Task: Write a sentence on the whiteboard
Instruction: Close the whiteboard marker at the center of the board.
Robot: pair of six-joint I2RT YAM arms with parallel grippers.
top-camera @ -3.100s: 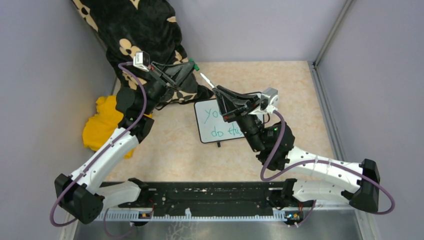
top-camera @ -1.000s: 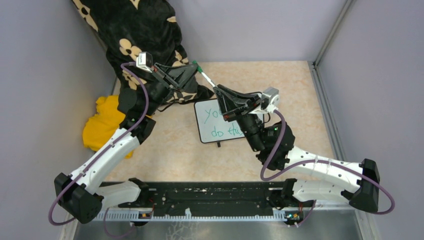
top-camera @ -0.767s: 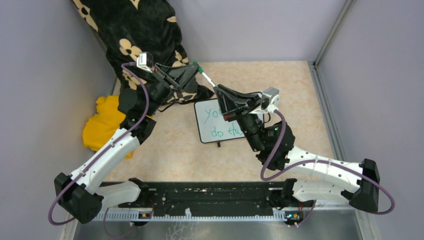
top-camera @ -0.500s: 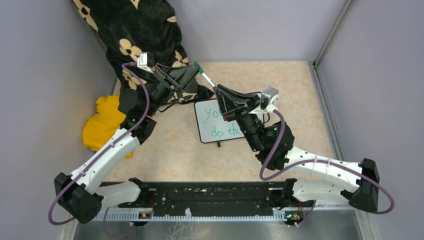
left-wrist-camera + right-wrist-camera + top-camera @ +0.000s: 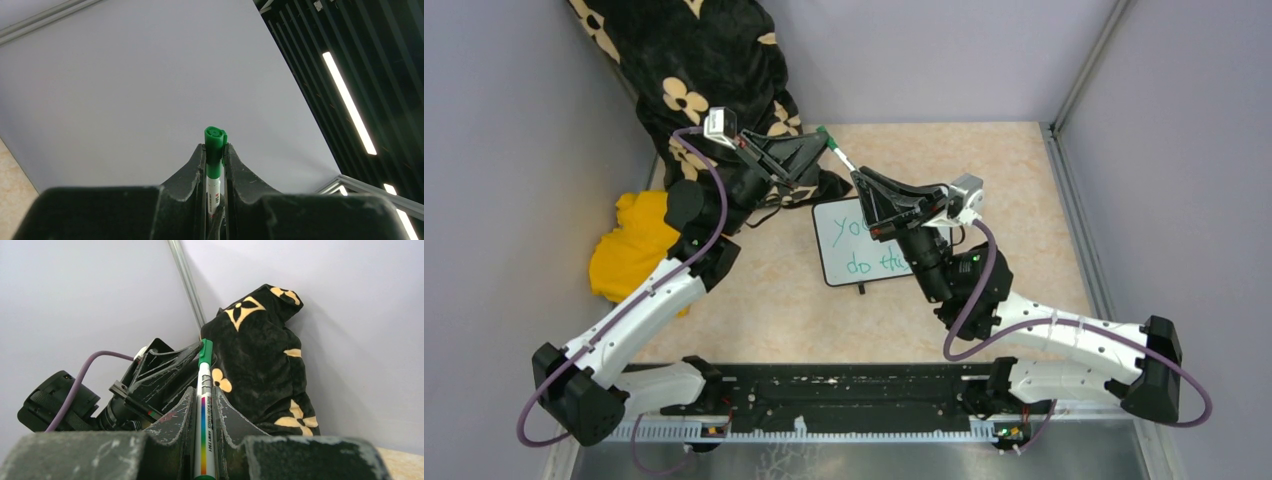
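Left gripper [image 5: 822, 140], pinching the green cap [image 5: 215, 137], has closed onto the marker [image 5: 204, 405] clamped in the right gripper [image 5: 856, 178] at the whiteboard's [image 5: 829, 255] 12 o'clock; push straight along the barrel

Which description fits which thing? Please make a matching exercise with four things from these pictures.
1. small white board with thin black frame
2. white marker pen with green cap
3. crumpled yellow cloth
4. black fabric with cream flowers

a. heaped in the far left corner
b. by the left wall
c. gripped by the left fingers and right fingers
d. lying on the beige table, green writing on it

Pairs: 1-d, 2-c, 3-b, 4-a.
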